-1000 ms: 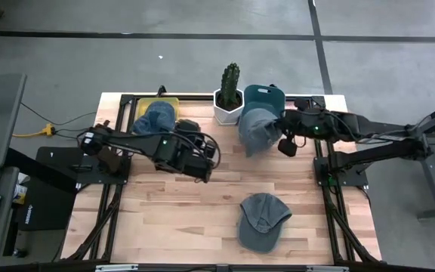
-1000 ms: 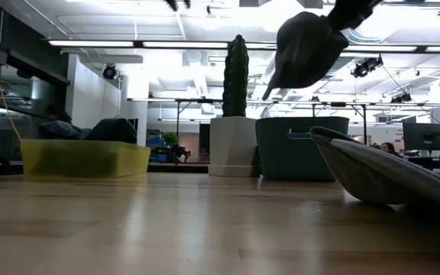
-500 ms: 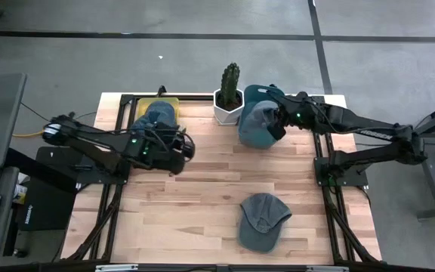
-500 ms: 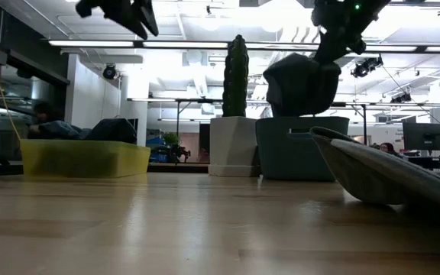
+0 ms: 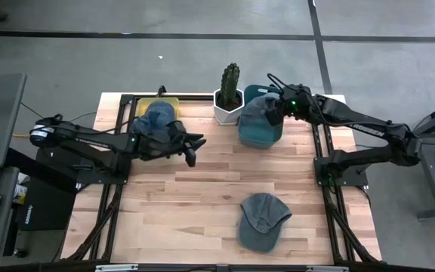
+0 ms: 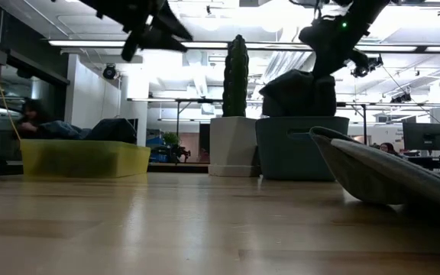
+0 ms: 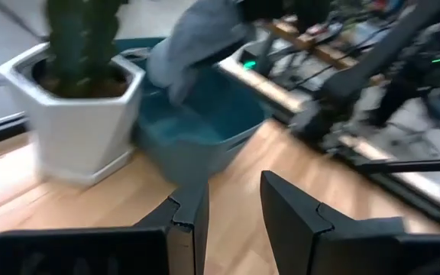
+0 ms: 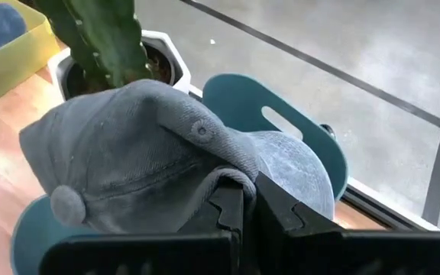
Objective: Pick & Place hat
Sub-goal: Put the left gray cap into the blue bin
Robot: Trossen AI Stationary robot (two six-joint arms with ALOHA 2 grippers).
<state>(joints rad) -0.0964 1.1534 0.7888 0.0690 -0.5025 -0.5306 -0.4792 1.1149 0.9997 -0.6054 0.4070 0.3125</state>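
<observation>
Your right gripper was clenched on the hat, held over the teal bin; the bin's inside was hidden. Your left gripper, fingers parted, held nothing.

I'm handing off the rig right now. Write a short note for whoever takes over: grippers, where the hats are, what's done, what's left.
Right gripper: shut on a grey hat, held over the teal bin; not released.
Left gripper: slightly open, empty, above the table near the yellow bin.
Blue hat lies in the yellow bin. Another grey hat lies on the table's near edge.
Left: drop the held hat into the teal bin, then probably handle the table hat.
</observation>
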